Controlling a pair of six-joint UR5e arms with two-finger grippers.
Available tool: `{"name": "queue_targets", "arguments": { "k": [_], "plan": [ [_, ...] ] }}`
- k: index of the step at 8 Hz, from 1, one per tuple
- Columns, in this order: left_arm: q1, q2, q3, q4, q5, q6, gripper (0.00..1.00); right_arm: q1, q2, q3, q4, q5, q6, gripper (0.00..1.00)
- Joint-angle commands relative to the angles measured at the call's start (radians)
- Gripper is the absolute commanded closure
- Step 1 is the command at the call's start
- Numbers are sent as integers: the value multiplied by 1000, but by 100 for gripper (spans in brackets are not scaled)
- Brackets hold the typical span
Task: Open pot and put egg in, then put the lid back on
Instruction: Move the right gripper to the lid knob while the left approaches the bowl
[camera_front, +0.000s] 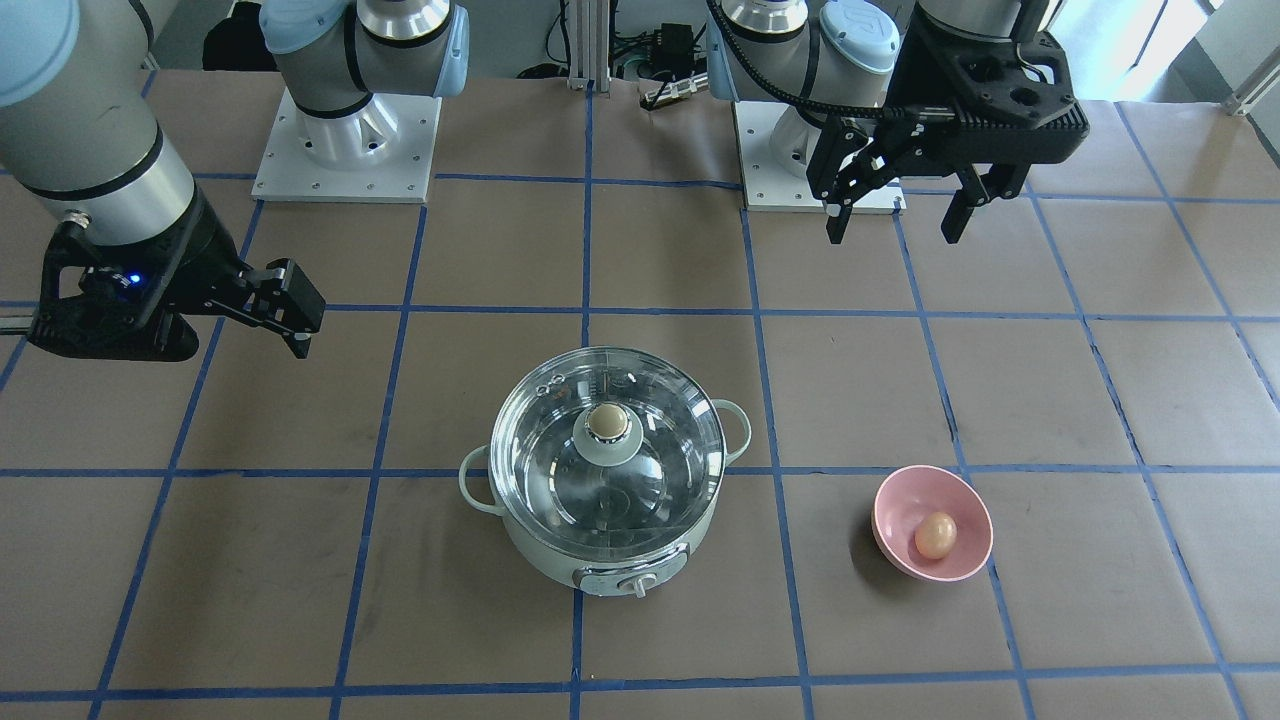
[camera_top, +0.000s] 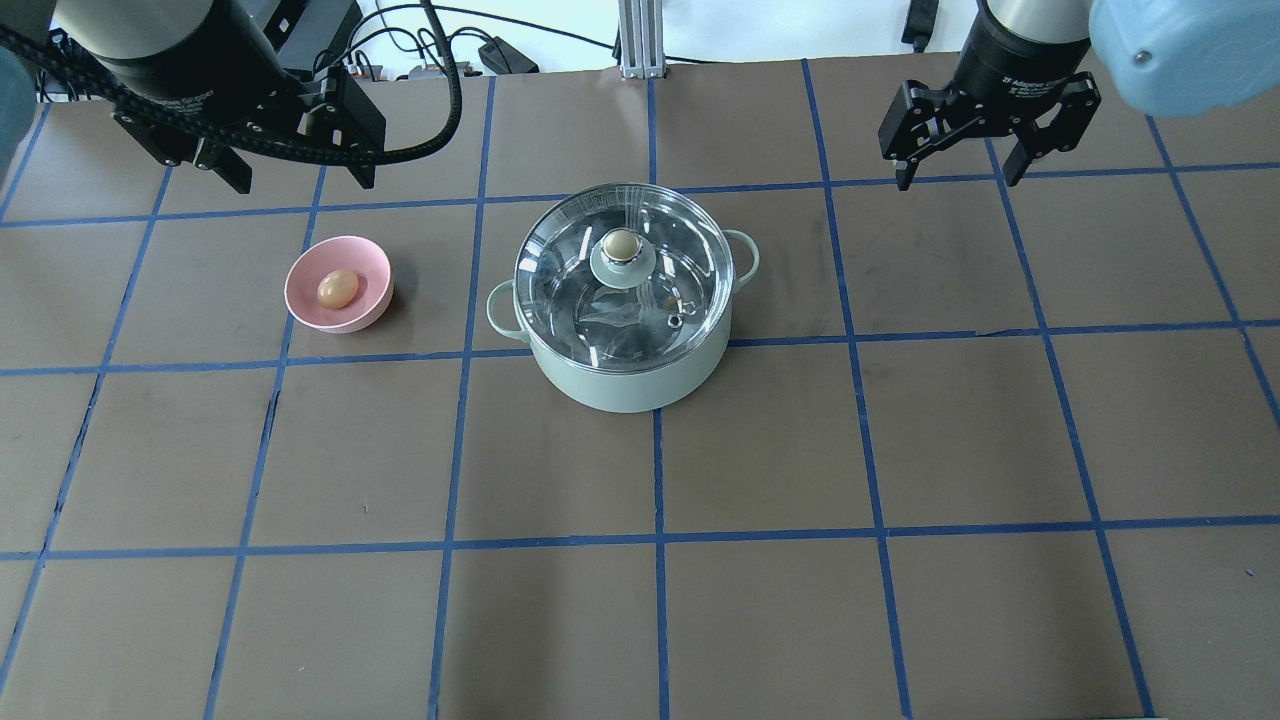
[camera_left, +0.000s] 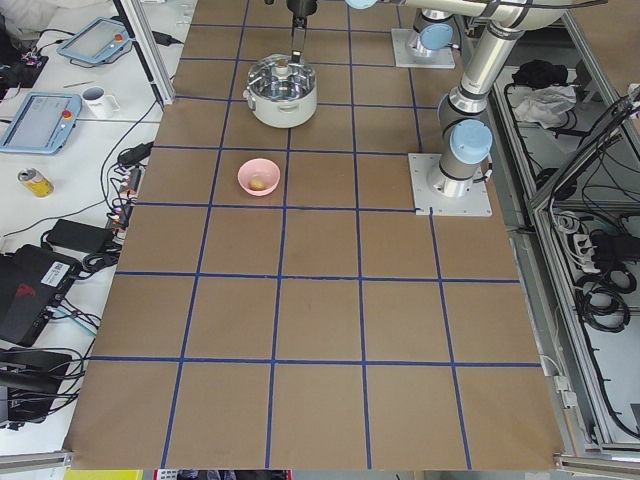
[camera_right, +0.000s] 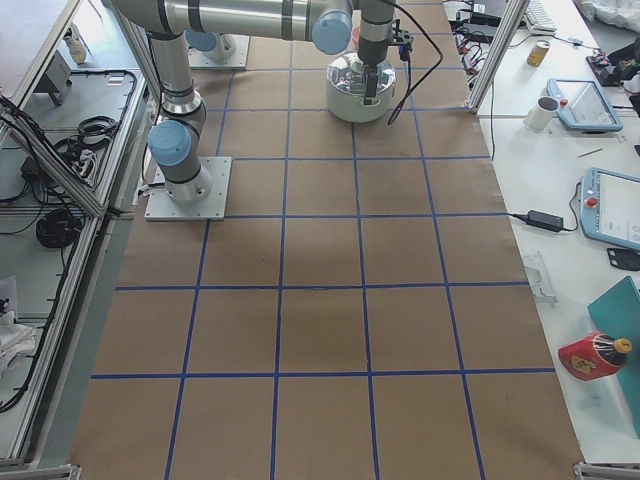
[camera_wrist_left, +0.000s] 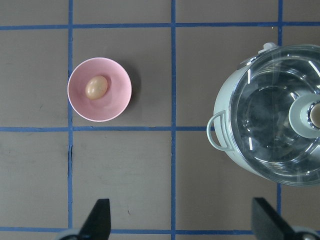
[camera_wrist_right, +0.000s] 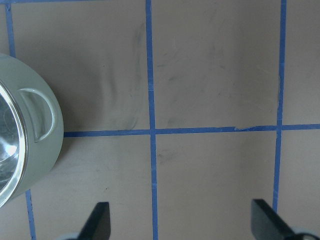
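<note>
The mint-green pot (camera_top: 620, 385) stands mid-table with the glass lid (camera_top: 670, 280) on it, tan knob (camera_top: 620, 243) at the lid's centre. The tan egg (camera_top: 337, 288) lies in a pink bowl (camera_top: 305, 265) to the pot's left. My left gripper (camera_top: 300, 180) is open and empty, high and behind the bowl; its wrist view shows the egg (camera_wrist_left: 96, 87) and the lid (camera_wrist_left: 270, 110) below. My right gripper (camera_top: 958, 175) is open and empty, behind and to the right of the pot; its wrist view shows only the pot's side and handle (camera_wrist_right: 42, 115).
The table is brown paper with a blue tape grid. The arm bases (camera_front: 345, 140) stand at the robot's edge. The pot's dial panel (camera_front: 625, 582) faces the operators' side. Beyond the table's side opposite the arm bases is a bench with tablets, a mug and cables (camera_left: 90, 100).
</note>
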Motion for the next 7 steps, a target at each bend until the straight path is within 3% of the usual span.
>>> {"name": "queue_targets", "arguments": {
  "k": [1,3,5,7],
  "plan": [
    [0,1,0,0,1,0,0,2,-1,0,0,-2,-6,0],
    [0,-3,-3,0,-1,1,0,33,2,-21,-18,4,38,0],
    [0,-16,-3,2,-2,9,0,154,56,-53,-74,5,150,0],
    [6,-110,-3,56,-1,6,0,257,139,-105,-127,5,250,0]
  ]
}}
